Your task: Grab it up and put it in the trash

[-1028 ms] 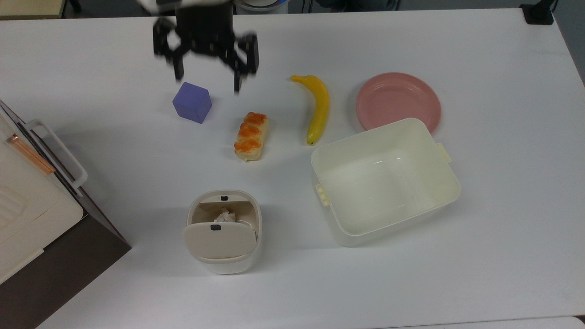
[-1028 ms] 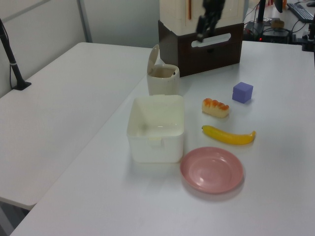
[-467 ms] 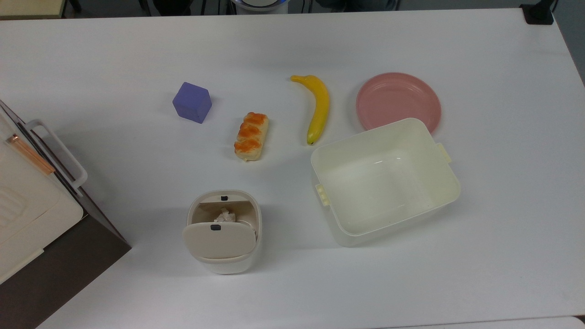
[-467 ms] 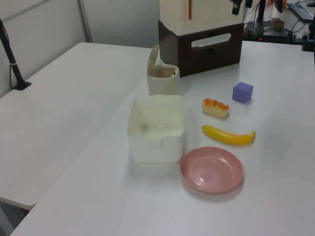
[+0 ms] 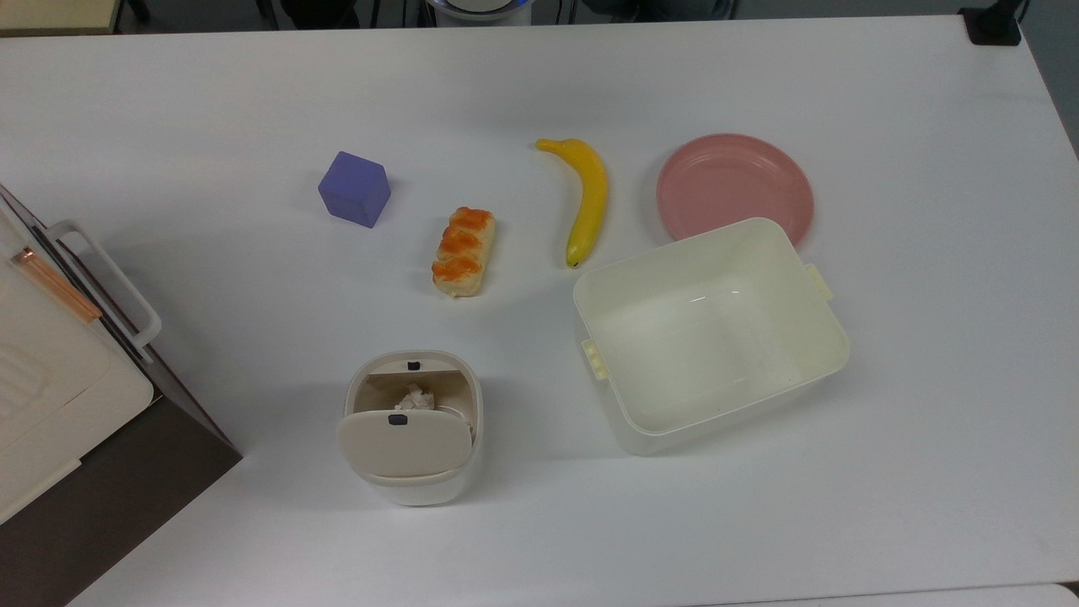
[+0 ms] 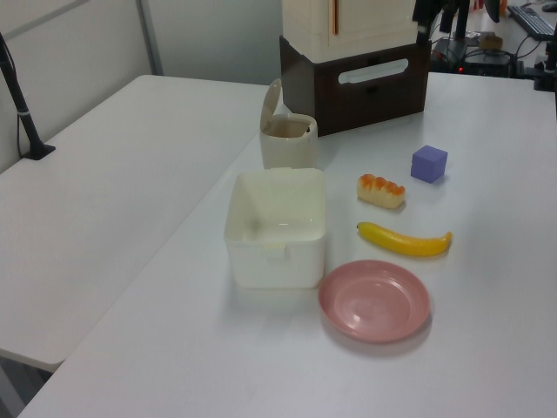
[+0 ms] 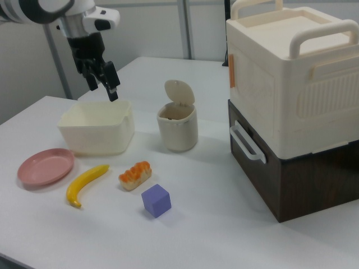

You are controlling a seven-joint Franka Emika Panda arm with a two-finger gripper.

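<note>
Although the tiny crumpled wad of off-white paper (image 5: 414, 397) is mostly shadowed, the top view places it inside the small cream-beige rounded-square bin (image 5: 413, 428), behind the tilted flap lid (image 5: 404, 443) that covers the near half of the opening. It looks feather-light, soft and easily squashed, so I judge any pinch across its crumpled bulk would hold it; already lying in the bin, it seems to need no further handling. How deep it sits cannot be made out. Nearby lie a purple cube (image 5: 355, 189), an orange-topped bread roll (image 5: 463, 251), a yellow banana (image 5: 586, 199), a pink plate (image 5: 734, 187) and a larger cream rectangular tub (image 5: 710, 331).

In the left view the bin's (image 6: 288, 135) raised lid and rim hide its contents, and the stacked cream-and-brown box (image 6: 355, 59) stands just behind it.

In the right view the black two-finger gripper (image 7: 104, 77) hangs well above the table, off beyond its edge, fingers spread apart and holding nothing; the bin's (image 7: 177, 127) inside is too dark to read.
</note>
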